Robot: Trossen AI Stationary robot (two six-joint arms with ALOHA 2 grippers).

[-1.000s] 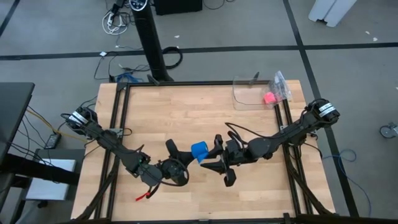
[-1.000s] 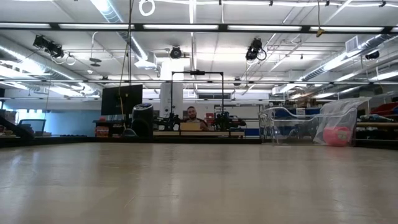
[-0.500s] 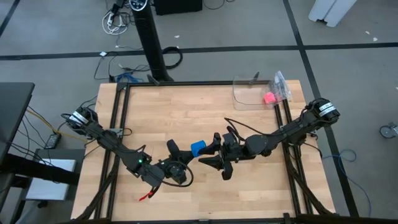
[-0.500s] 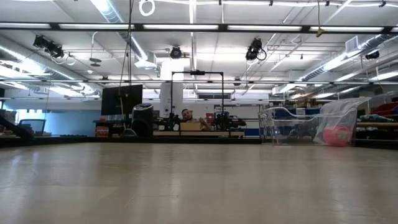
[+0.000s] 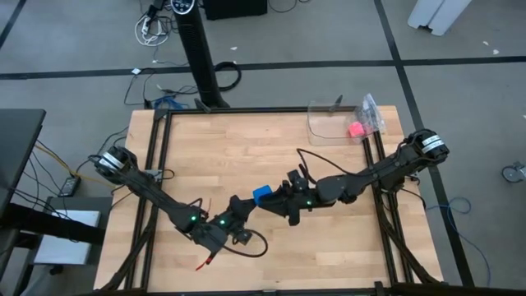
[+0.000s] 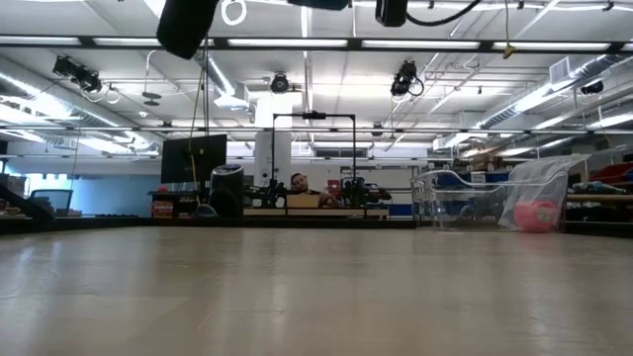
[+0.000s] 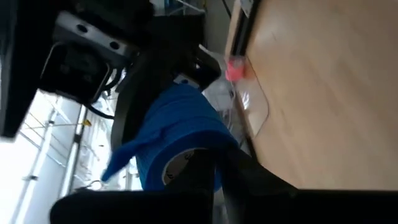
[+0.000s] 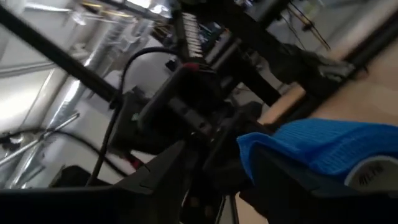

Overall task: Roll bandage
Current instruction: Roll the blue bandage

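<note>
The bright blue bandage (image 5: 261, 194) is a small hollow-centred coil held in the air over the middle of the table, between my two grippers. It also shows in the left wrist view (image 7: 177, 134), with a loose flap (image 7: 121, 155) hanging off it, and in the right wrist view (image 8: 329, 146). My left gripper (image 5: 246, 205) comes at it from the near left and is shut on it. My right gripper (image 5: 280, 200) comes from the right with its fingers apart, one finger (image 8: 289, 180) beside the coil. My left gripper holds the coil at its open end, by the hollow core (image 7: 181, 163). One finger (image 7: 202, 171) lies over the core's mouth; the finger hides whether it goes inside. The coil is lifted clear of the table. My right gripper has one finger against the coil's side (image 8: 273, 152); I cannot tell whether it touches.
A clear plastic tray (image 5: 327, 131) and a clear bag with a small pink ball (image 5: 356, 129) stand at the far right corner, and show in the low view (image 6: 537, 215). A black frame rail (image 5: 156, 164) runs round the table. Bare wood lies at the far left.
My left arm has come down a little and its wrist has turned, bringing the gripper in under the coil from the near left. My right gripper has gone a little toward the table's left and far edges. The coil has shifted slightly toward the far edge, still clear of the table.
</note>
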